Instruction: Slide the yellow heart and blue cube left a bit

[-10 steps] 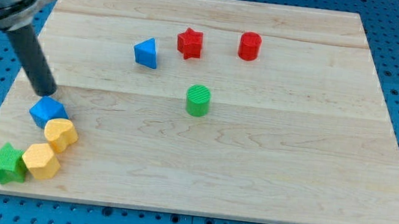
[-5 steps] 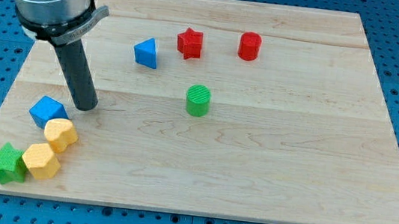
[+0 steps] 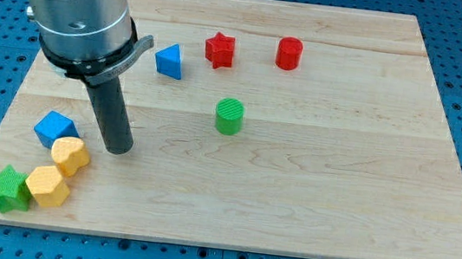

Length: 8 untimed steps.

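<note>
The arm ends in a plain rod, so there is no pincer to be wide, narrow or holding anything. My tip [image 3: 119, 149] rests on the board [image 3: 309, 208] just to the view's right of the blue cube [image 3: 56, 129] and the yellow heart [image 3: 70, 155], close to both but touching neither. The cube sits near the board's left edge, and the heart lies just below and to its right, touching it. Below the heart and against it is a yellow hexagon [image 3: 45, 185], and a green star [image 3: 9, 189] presses on that block's left side, in the board's bottom-left corner.

Further up, a blue triangle [image 3: 169, 60] stands beside the arm's grey body. To its right are a red star [image 3: 219, 49] and then a red cylinder [image 3: 288, 53], well apart from each other. A green cylinder [image 3: 229, 115] stands alone near the middle of the board, below the red star.
</note>
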Each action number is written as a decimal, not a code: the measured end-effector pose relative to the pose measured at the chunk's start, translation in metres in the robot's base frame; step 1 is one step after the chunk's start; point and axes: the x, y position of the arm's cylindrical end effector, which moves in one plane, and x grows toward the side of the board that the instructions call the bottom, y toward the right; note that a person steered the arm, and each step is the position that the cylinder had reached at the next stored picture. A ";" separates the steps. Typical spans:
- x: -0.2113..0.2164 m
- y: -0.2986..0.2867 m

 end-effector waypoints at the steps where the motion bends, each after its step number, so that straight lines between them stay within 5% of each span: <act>1: 0.001 -0.006; 8: 0.019 -0.059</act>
